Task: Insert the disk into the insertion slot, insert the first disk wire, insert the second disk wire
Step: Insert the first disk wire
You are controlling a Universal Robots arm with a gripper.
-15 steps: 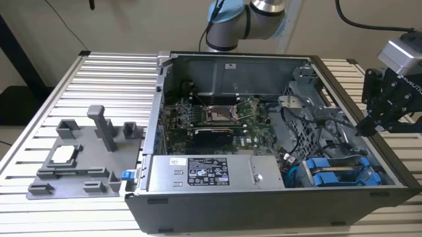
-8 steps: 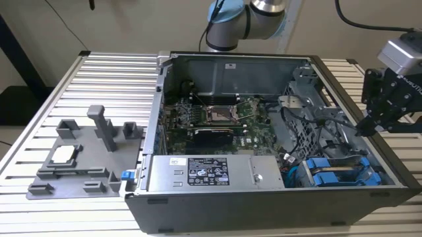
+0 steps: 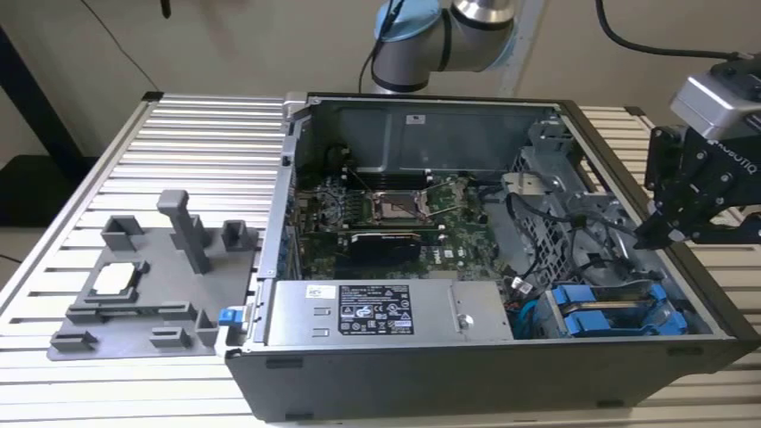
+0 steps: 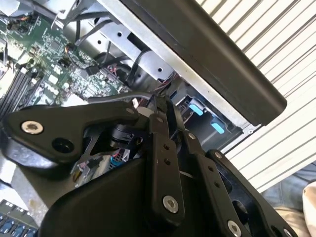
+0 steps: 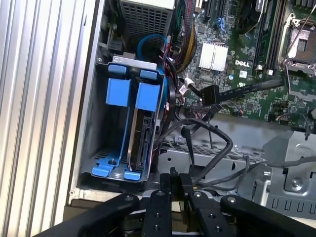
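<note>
Gripper [image 5: 179, 174] nearest lens, fingers pressed together, over case wall [image 3: 701, 294]. Exterior view, left to right: grey fixture plate [image 3: 131, 294], power supply [image 3: 380, 312], then disk [image 5: 143, 139] upright in insertion slot [image 5: 133, 60], blue frame showing.

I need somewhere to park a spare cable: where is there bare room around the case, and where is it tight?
Bare slatted table lies to the exterior view's left of the computer case, beyond and in front of the grey fixture. It is crowded at the drive cage, with blue carriers and cables, near the gripper.
</note>
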